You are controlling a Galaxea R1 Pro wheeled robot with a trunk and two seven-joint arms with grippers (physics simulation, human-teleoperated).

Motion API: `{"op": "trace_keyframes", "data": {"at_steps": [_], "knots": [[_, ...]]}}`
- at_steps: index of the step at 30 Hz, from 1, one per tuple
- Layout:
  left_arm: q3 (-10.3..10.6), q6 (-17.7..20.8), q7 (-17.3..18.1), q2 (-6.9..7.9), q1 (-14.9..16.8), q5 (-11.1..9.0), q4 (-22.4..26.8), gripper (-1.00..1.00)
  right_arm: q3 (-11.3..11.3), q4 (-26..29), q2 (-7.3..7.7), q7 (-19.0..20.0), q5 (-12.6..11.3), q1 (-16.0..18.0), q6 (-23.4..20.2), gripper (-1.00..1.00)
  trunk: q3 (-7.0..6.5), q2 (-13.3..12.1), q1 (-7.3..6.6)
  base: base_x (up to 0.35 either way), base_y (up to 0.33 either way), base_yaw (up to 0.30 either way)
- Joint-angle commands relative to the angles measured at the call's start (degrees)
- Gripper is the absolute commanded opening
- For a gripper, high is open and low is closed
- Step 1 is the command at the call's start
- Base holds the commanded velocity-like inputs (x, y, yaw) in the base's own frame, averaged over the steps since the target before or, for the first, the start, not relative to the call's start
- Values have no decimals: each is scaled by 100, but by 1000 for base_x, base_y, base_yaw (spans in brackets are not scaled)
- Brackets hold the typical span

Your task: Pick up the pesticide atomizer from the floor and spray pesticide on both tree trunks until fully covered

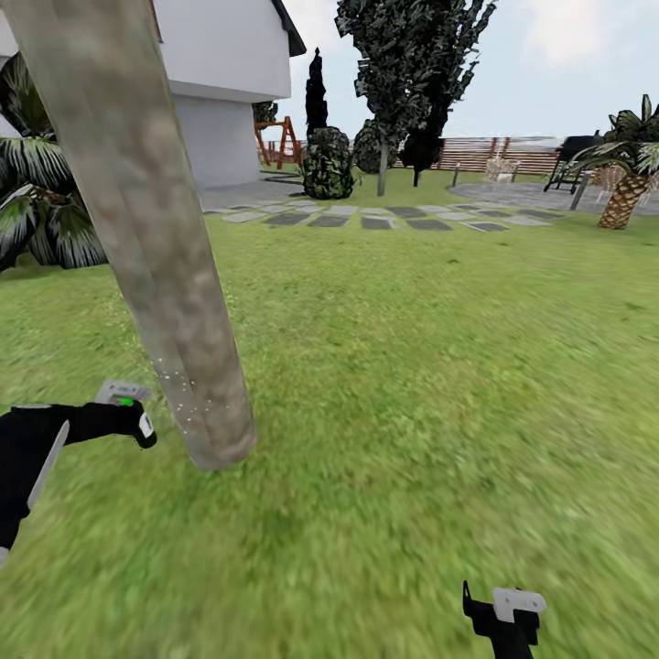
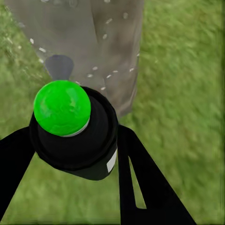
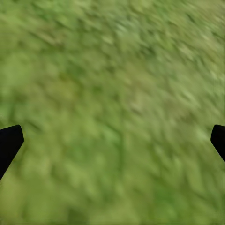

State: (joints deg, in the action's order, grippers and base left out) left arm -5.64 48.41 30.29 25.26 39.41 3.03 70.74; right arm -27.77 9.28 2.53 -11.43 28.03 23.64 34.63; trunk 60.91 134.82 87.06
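Note:
A thick, smooth grey-tan tree trunk (image 1: 156,247) leans up from the lawn at the left, close in front of me. White spray specks dot its lower part (image 2: 101,51). The pesticide atomizer (image 1: 137,423), a black bottle with a bright green cap (image 2: 63,108), is pointed at the trunk's base from the left, a short way off it. My left gripper (image 1: 112,407) is shut on it, with a black finger (image 2: 136,173) on either side of the bottle. My right gripper (image 1: 503,609) hangs low over bare grass at the right, open (image 3: 112,140), nothing between its fingers.
Lawn (image 1: 430,384) stretches ahead and to the right. Palm fronds (image 1: 37,210) stand behind the trunk at the left, a scaly palm (image 1: 625,197) at the far right. Grey paving slabs (image 1: 366,220), dark trees (image 1: 407,64), a white house (image 1: 220,82) and a slat fence (image 1: 494,151) lie beyond.

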Motion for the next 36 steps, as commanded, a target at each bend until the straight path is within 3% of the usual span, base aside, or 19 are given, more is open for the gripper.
{"op": "trace_keyframes", "data": {"at_steps": [1,6,14,20,36], "knots": [[10,24,34,1,-2,4,93,-100,1,-3,-3,0,1,0,0,100,0,0,0,0,0,23],[-6,73,55,5,11,12,622,-100,3,-2,-2,0,1,0,0,100,0,0,0,79,-70,5],[-31,150,34,7,0,37,651,-100,3,-1,-6,0,1,0,0,100,0,0,0,145,-31,108],[-367,151,30,8,-19,42,652,-100,2,-1,-2,0,1,0,0,100,0,0,0,2,0,187],[-390,157,30,5,-29,39,749,-100,0,0,20,0,1,0,0,100,0,0,0,28,-240,2]]}}
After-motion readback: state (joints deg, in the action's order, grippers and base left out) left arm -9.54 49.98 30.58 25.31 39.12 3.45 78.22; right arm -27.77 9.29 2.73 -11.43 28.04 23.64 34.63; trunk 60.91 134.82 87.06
